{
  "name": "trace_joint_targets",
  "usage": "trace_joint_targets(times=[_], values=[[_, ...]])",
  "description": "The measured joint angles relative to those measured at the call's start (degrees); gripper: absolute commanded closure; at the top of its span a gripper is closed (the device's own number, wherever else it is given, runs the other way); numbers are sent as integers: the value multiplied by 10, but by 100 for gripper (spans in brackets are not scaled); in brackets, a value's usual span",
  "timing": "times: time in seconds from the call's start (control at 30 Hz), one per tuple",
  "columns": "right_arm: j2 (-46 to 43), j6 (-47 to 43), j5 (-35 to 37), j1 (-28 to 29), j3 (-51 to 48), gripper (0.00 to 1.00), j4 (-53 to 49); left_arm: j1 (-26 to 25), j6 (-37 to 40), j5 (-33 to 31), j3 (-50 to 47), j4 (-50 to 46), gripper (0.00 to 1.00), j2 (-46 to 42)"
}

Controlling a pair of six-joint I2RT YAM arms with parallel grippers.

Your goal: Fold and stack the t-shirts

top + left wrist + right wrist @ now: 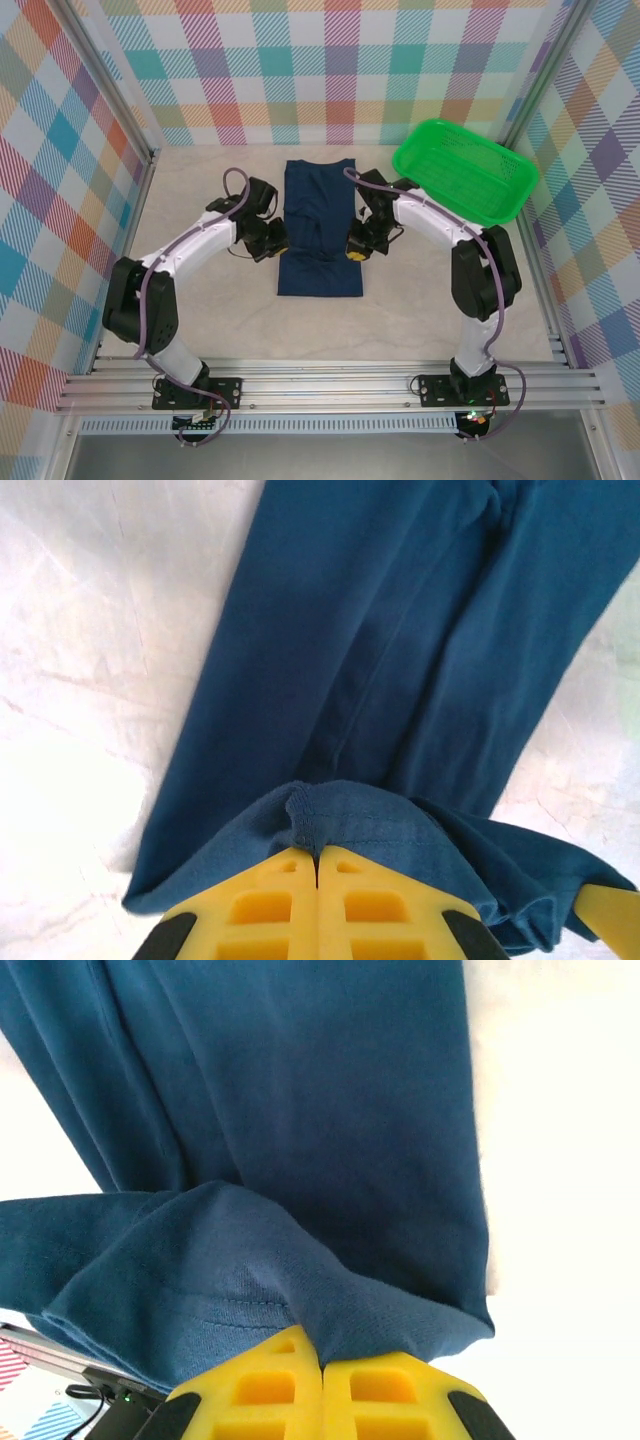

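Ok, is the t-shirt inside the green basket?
No, the t-shirt lies on the table, to the left of the green basket.

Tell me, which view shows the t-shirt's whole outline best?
The top external view: the t-shirt lies there complete, a long dark-blue strip on the table. Each wrist view gives a close patch of its cloth, a hem bunched in the shut left gripper and right gripper.

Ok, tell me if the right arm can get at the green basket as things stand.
Probably yes: the green basket sits close beside the right arm, with nothing between them. But the right tool is shut on a fold of the t-shirt, so it would have to let go first.
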Motion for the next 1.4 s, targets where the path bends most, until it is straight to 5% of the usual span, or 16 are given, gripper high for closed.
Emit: trace_joint_targets(times=[0.67, 0.73, 0.83, 0.93, 1.23, 1.4], values=[[144, -37, 0, -45, 164, 100, -27, 39, 36, 6, 120, 17, 100, 141], [156, -36, 0, -50, 175, 84, -28, 41, 40, 12, 137, 25, 91, 159], [169, -42, -2, -59, 179, 58, -23, 43, 52, 17, 164, 33, 59, 185], [165, -49, -2, -67, 172, 49, -5, 46, 56, 17, 176, 39, 53, 190], [36, -49, 17, -73, 62, 58, 61, 52, 16, 20, 37, 73, 63, 46], [-14, -47, 23, -72, -29, 58, 83, 50, -19, 28, -56, 75, 57, 17]])
